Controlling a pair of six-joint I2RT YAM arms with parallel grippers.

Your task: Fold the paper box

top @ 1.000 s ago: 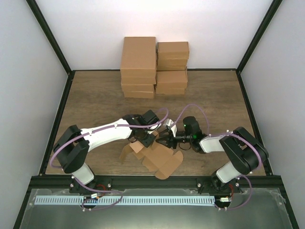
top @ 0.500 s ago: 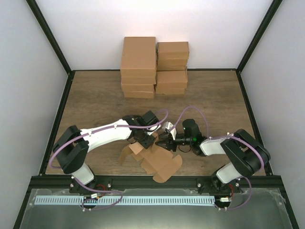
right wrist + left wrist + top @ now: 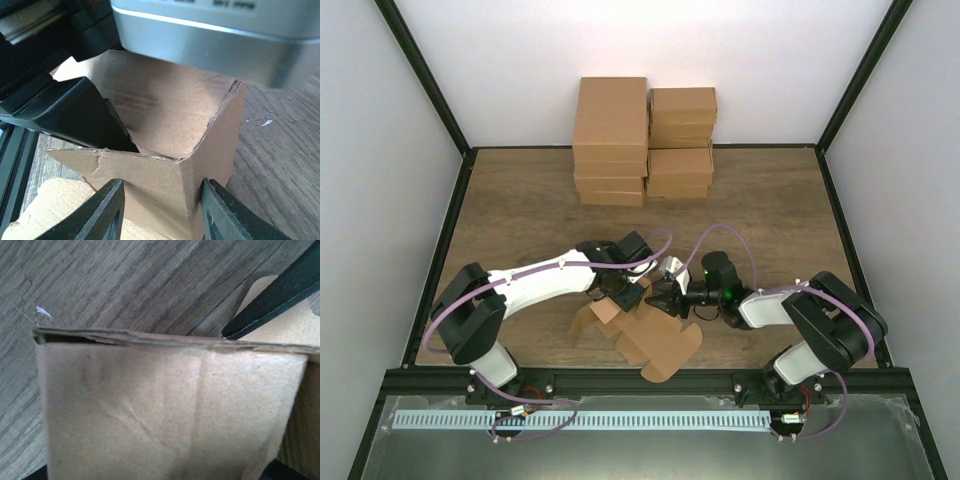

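Two white-and-black arms meet over one paper box near the front middle of the table, whose top is dark brown wood grain. The box is thin, matte tan cardboard with soft creases and slightly ragged cut edges. It is only half formed. One small open-topped pocket of upright walls stands between the grippers, while flat panels with rounded flaps spread from it toward the near edge.

From the right wrist, the right gripper straddles a standing corner of the box. Its two ribbed black fingers stand part open on either side of the cardboard. A black wedge-shaped finger of the left gripper sits inside the pocket against one wall.

From the left wrist, a creased panel fills nearly everything, with a doubled top edge. I cannot tell whether that gripper is clamping it or just standing against it.

Two stacks of closed brown cartons stand against the back wall, a wider one and a narrower one, touching side by side. One purple cable loops along each arm.
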